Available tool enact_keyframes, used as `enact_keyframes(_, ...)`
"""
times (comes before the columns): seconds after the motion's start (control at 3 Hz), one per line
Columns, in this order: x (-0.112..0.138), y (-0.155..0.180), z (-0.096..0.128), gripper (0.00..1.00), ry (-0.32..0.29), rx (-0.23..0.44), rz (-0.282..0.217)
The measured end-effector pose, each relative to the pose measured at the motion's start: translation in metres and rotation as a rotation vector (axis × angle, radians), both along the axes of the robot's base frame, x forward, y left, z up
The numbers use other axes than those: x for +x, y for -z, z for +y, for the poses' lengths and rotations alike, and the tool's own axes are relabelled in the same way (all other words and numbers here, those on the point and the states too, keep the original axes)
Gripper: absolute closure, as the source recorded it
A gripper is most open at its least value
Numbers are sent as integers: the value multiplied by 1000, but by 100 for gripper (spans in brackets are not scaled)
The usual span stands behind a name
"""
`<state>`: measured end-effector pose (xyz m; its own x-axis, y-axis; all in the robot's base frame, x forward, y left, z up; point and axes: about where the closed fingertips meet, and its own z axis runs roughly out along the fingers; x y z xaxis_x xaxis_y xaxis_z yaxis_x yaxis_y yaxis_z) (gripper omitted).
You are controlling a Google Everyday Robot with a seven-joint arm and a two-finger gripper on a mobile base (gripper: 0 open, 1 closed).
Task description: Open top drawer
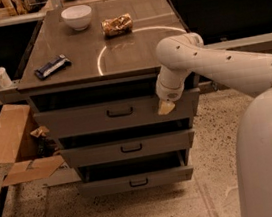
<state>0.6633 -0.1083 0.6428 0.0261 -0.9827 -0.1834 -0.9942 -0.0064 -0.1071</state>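
Observation:
The top drawer is a grey metal front with a small black bar handle at its centre, sitting just under the cabinet top. It stands out a little from the cabinet body. My gripper hangs from the white arm in front of the right part of this drawer front, to the right of the handle and apart from it. Its yellowish tip points down.
Two lower grey drawers sit below. On the cabinet top are a white bowl, a crumpled snack bag and a dark bar. Cardboard lies at the left. A white cup stands left.

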Motion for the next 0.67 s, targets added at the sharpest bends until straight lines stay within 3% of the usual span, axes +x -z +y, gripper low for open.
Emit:
enact_keyframes(0.33, 3, -2, 0, 96, 0, 0, 0)
enact_keyframes(0.67, 4, -5, 1, 0, 9, 14, -1)
